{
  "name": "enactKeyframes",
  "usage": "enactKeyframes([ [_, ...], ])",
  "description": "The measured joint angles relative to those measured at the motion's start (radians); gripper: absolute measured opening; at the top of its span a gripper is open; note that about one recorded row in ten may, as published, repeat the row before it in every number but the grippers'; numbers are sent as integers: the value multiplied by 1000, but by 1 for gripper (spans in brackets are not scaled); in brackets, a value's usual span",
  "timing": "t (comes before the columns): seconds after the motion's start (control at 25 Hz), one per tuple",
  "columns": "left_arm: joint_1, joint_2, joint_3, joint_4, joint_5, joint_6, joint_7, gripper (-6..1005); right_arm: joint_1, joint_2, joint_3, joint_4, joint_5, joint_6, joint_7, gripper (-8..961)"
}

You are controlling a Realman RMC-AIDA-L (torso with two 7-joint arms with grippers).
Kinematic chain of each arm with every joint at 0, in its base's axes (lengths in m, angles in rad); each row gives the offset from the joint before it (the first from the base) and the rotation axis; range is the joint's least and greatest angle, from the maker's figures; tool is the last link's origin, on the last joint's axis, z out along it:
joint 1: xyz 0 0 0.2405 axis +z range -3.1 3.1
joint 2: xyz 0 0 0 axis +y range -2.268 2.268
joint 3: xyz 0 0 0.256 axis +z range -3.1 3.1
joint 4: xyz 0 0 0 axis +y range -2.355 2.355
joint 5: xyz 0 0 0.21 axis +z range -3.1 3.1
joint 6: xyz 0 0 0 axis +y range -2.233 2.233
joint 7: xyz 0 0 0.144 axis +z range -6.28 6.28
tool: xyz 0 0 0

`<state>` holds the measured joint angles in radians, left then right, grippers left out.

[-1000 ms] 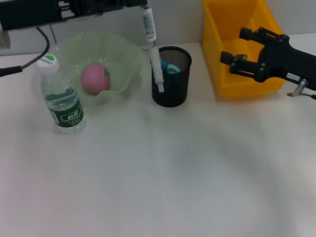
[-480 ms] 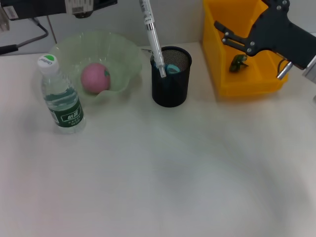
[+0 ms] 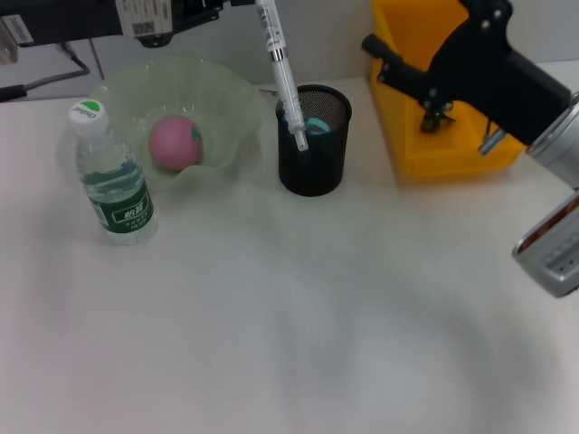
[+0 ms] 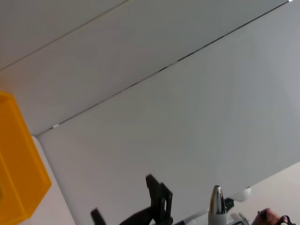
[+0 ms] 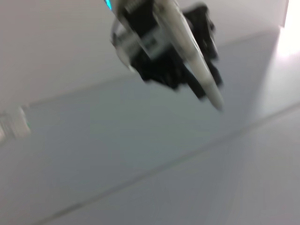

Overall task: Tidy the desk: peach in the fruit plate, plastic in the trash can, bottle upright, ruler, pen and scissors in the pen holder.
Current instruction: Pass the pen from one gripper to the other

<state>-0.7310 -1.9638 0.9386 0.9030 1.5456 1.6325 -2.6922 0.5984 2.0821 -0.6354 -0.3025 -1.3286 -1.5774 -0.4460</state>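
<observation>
The left pincer (image 3: 258, 7) at the far edge grips the top of the white pen (image 3: 281, 72), which hangs tilted below it with its tip in front of the black mesh pen holder (image 3: 313, 140). The right pincer (image 3: 398, 68), jaws spread and holding nothing, hovers over the yellow trash can (image 3: 434, 154). Beside the left pincer, the peach (image 3: 175, 142) lies in the green fruit plate (image 3: 217, 99), the bottle (image 3: 110, 176) upright just in front.

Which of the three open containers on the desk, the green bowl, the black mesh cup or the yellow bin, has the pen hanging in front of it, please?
The black mesh pen holder, standing between the green bowl with the peach and the yellow bin; the white pen hangs in front of it.
</observation>
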Motion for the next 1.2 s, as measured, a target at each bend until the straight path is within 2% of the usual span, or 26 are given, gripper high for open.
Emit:
enactKeyframes([
  [0.16,-15,10,0,-27,6,11,-6,167,-1,-2,-93,14,0,-31,-86,804],
  [0.4,-27,32,6,-73,8,21,-6,170,0,-1,-120,33,0,-50,-189,804],
  [0.88,-27,41,9,-98,10,45,-11,175,-3,1,-151,69,-4,-204,-312,799],
  [1.2,-41,34,11,-101,75,68,-17,179,5,-1,-208,95,-7,-221,-355,789],
])
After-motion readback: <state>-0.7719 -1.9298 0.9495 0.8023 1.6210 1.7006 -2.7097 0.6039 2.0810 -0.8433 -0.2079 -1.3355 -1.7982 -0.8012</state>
